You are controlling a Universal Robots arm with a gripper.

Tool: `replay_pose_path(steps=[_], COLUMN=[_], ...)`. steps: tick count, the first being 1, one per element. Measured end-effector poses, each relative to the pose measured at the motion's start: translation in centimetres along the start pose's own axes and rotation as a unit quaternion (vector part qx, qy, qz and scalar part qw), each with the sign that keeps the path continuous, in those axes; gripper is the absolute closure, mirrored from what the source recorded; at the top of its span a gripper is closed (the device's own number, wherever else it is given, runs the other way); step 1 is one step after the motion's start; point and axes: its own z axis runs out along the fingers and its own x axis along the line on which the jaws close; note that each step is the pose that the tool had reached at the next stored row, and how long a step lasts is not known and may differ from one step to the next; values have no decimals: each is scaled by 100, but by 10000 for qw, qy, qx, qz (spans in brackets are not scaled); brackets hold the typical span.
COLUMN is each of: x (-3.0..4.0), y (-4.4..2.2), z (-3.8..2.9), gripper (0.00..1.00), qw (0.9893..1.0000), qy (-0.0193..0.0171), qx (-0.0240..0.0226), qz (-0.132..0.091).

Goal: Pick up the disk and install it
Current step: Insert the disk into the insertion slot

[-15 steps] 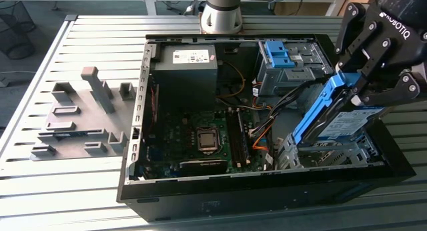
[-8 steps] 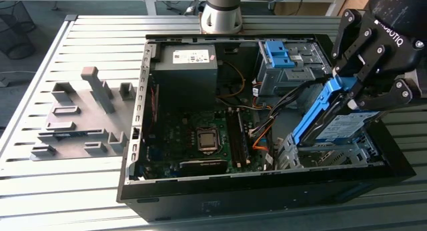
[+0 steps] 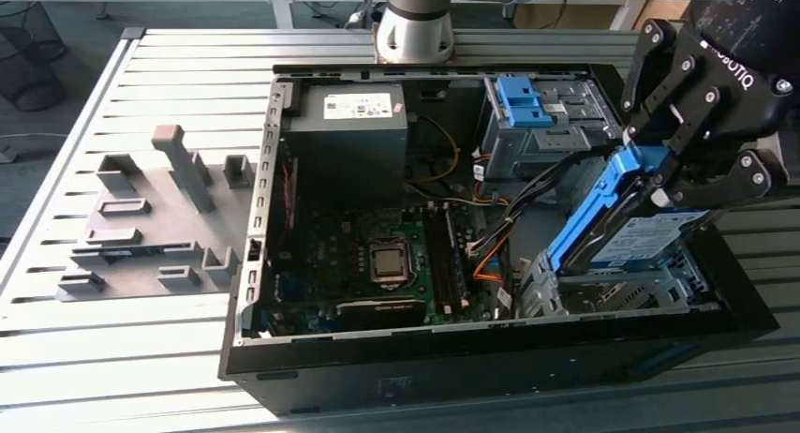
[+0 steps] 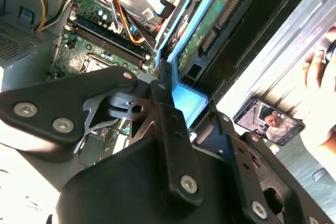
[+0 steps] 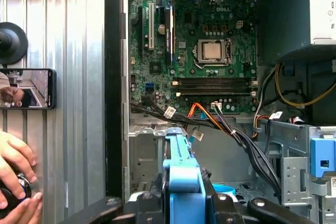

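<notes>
At the right of the exterior view, my gripper (image 3: 681, 175) has its jaws clenched on the disk (image 3: 631, 229), which hangs tilted on edge over the metal drive cage (image 3: 625, 288) in the lower right corner of the open computer case (image 3: 500, 358). The label faces the camera and the blue carrier frame (image 3: 587, 213) runs along the edge toward the motherboard (image 3: 375, 255). In the first wrist view the frame (image 5: 184, 182) sits low in the middle, pinched between the black fingers (image 5: 155, 195), with bundled cables (image 5: 210, 121) crossing just above it. The second wrist view shows the drive's circuit board (image 4: 210, 17) at the upper centre. I judge the disk rigid and fairly dense for its size, its metal faces smooth enough to slip, and its exposed board and connector fragile, so the plastic frame edges look like the safer place to hold, as the jaws do now. A bare blue bracket (image 3: 519, 100) rests in the upper bay. A person's hand (image 5: 16, 177) and a phone (image 5: 26, 88) lie on the slatted table (image 3: 163, 67) outside the case.
</notes>
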Motion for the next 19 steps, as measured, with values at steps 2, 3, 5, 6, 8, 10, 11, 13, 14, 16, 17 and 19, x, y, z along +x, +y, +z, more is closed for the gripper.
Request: replay_pose_path(steps=[2,3,5,6,8,10,11,13,14,16,17,19], x=[0,2,4,6,10,13,15,18,19,21,21,22], y=[0,0,-1,-2,-3,-4,-5,-6,-6,-7,-8,-8], z=[16,36,70,88,125,160,178,217,237,272,290,326], gripper=[56,56,56,56,56,56,56,56,57,64,69,75], qw=[10000,10000,10000,10000,10000,10000,10000,10000,10000,10000,10000,10000], qy=[-3,-4,-2,-3,-2,-1,-1,-2,-2,-2,-2,-1], qx=[0,0,0,0,0,0,0,0,0,0,0,0], qz=[0,0,0,0,0,0,0,0,0,0,-1,-7])
